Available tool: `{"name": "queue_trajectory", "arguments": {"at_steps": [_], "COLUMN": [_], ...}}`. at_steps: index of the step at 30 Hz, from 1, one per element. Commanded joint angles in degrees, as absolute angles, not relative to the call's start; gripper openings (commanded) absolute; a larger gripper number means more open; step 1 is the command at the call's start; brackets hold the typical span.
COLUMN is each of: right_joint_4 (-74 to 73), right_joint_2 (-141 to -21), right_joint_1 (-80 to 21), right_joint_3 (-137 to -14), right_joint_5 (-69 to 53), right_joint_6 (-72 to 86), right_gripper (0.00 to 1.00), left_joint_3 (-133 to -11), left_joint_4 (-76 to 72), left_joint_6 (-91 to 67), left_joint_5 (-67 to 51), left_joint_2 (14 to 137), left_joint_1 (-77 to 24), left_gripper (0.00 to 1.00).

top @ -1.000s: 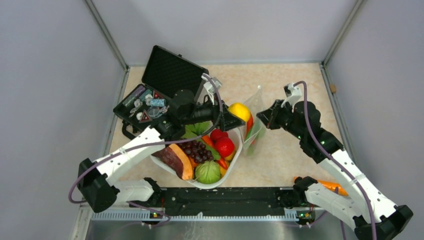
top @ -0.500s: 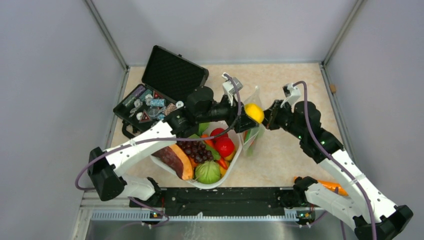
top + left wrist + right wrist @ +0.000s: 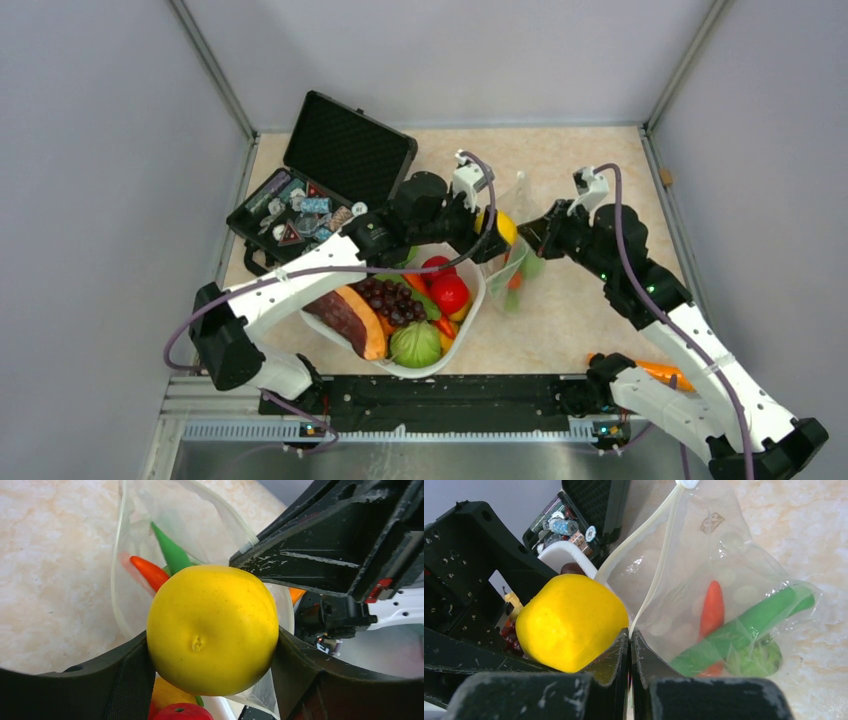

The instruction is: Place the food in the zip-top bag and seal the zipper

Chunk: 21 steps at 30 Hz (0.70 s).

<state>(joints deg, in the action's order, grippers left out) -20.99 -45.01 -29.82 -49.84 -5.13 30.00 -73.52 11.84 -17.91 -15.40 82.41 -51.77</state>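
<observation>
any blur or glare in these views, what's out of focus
Top external: sharp and evenly lit. Left wrist: lemon crisp, no hard glare. Right wrist: pale glare patches on the zip-top bag, and the right gripper's fingers, close to the lens, look soft.

An overhead view looks down; both close wrist views share the lemon.

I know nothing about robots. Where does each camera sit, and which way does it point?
Top external: above and behind the robot, looking down at the table; left arm and right arm show.
Left wrist: on the left arm, looking past the left gripper, which clamps the lemon, toward the zip-top bag.
Right wrist: on the right arm, looking past the right gripper, pinched on the bag's edge.
Shared: both wrist views show lemon and bag.
</observation>
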Motion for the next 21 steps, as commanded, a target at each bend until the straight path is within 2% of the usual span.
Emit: {"name": "queue_trajectory", "arguments": {"at_steps": [1, 5, 10, 12, 15, 21], "right_joint_4": [-17.75, -17.7, -17.5, -17.2, -17.09, -17.2], "right_joint_2": [-43.64, -43.02, -42.32, -42.07, -42.51, -42.9], "right_joint_1": [-29.79, -29.84, -29.82, -29.8, -29.87, -29.79], "right_joint_3": [-52.77, -52.7, -52.27, -52.01, -51.9, -51.53], "right_joint_5": [-6.84, -6.77, -5.94, -5.83, -6.21, -6.33], "right_joint_6": [30.29, 30.37, 31.09, 31.29, 31.29, 31.37], "right_gripper": [0.0, 0.0, 0.0, 0.0, 0.0, 0.0], "left_joint_3": [-79.32, -80.2, -81.31, -81.95, -81.94, -81.22], "left_joint_4": [15.61, 16.79, 18.7, 19.71, 18.99, 16.43], "left_joint_6": [-15.42, -15.18, -15.69, -15.56, -15.71, -16.14], "left_joint_5": [-9.46, -7.39, -4.63, -3.66, -4.41, -6.46], "left_joint_2": [85.03, 86.18, 87.6, 88.17, 87.9, 86.28], "left_joint_1": [-52.64, -52.99, -53.35, -53.35, -53.34, -53.35], "left_gripper": [0.62, 0.68, 0.7, 0.75, 0.77, 0.88]}}
